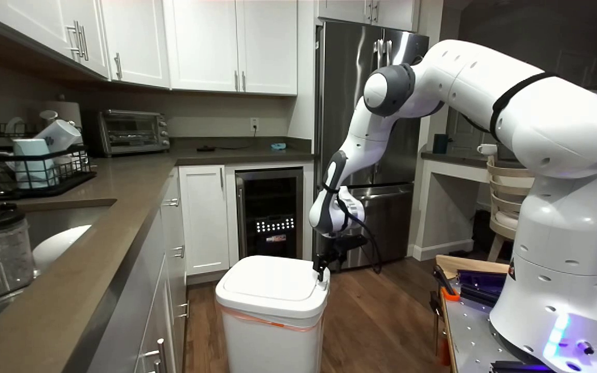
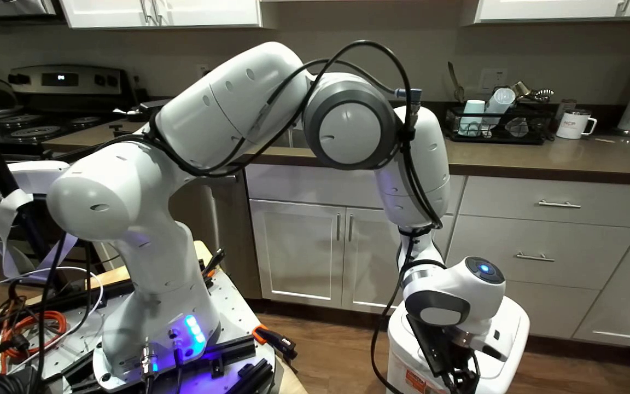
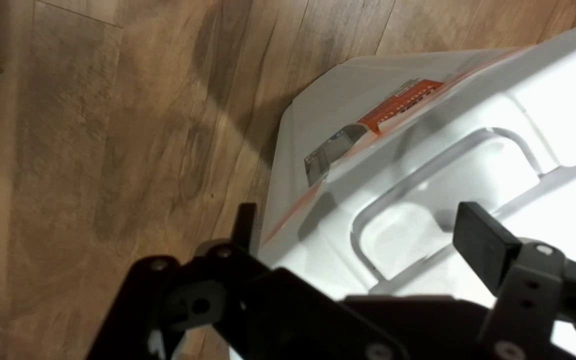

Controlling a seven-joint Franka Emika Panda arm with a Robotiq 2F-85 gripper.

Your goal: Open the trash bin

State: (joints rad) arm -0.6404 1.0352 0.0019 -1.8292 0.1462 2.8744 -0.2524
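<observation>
The trash bin (image 1: pixel 272 336) is a white boxy bin with an orange-red line under its rim; its flat white lid (image 1: pixel 270 277) lies shut. In an exterior view the bin (image 2: pixel 400 347) is partly hidden behind the arm. My gripper (image 1: pixel 322 274) points down at the edge of the lid nearest the robot. In the wrist view the open, empty gripper (image 3: pixel 360 225) has its black fingers wide apart. One finger is over the bin's outer edge, the other over the lid (image 3: pixel 408 240), with a rounded tab panel between them. Whether a finger touches the lid is unclear.
A counter (image 1: pixel 138 207) with drawers runs beside the bin. A black-fronted cooler (image 1: pixel 272 228) and a steel fridge (image 1: pixel 366 217) stand behind it. The robot's metal table (image 1: pixel 469 331) carries tools and rails. A black cable (image 2: pixel 378 350) hangs by the wrist.
</observation>
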